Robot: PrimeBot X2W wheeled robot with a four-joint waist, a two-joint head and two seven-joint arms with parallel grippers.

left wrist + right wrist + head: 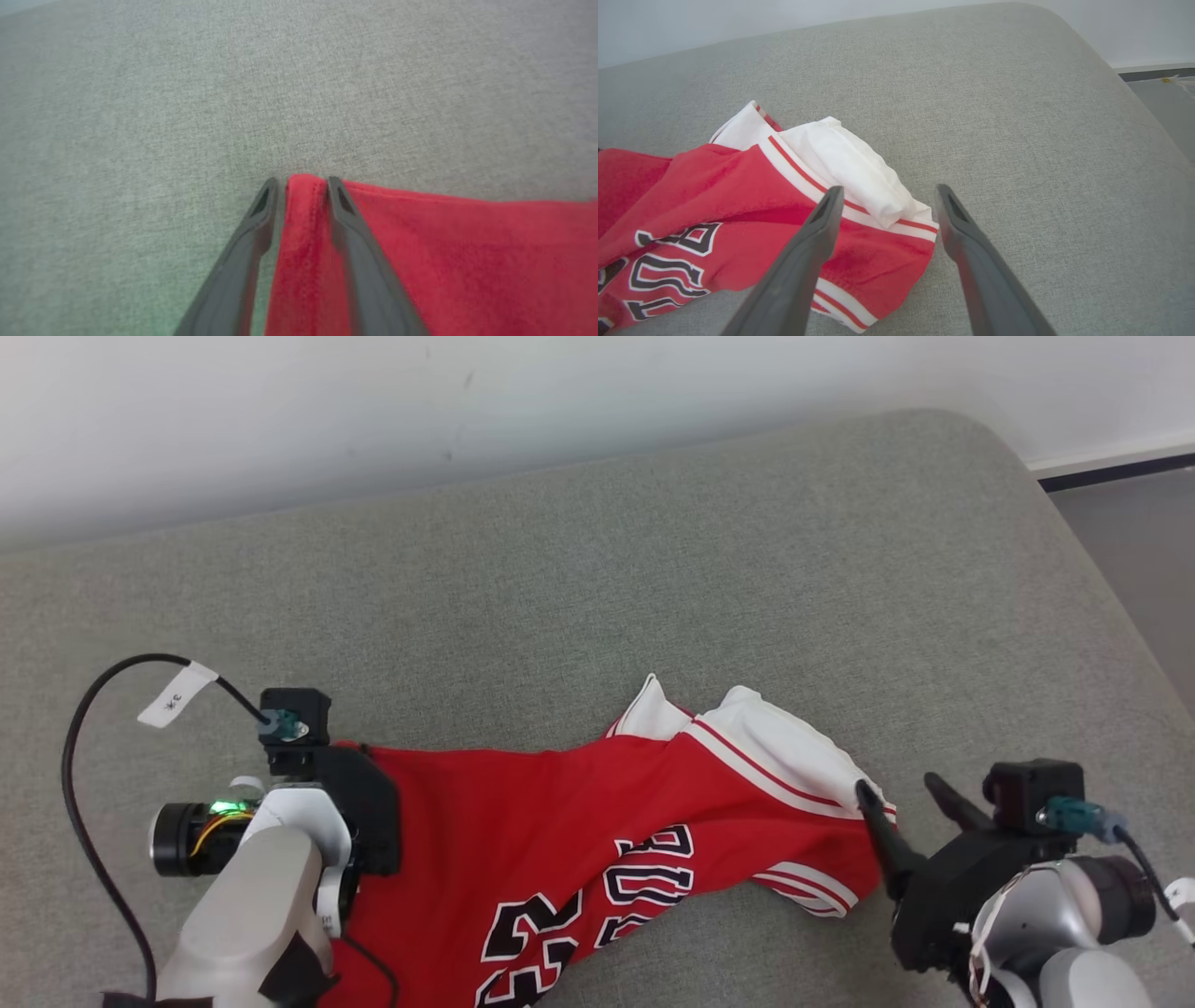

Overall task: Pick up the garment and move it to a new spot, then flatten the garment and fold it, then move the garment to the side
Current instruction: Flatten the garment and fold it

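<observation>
The garment is a red jersey with white trim and black-and-white numerals, lying crumpled on the grey cushion. My left gripper points down at its red left corner. Its fingers stand on either side of that corner, with a thin gap beside the left finger. In the head view the left wrist covers those fingers. My right gripper is open at the jersey's right end. One finger lies over the white-striped hem and the other finger over bare cushion.
A black cable with a white tag loops over the cushion left of my left arm. The cushion's rounded right edge drops to grey floor. A pale wall runs along the back. Bare cushion stretches beyond the jersey.
</observation>
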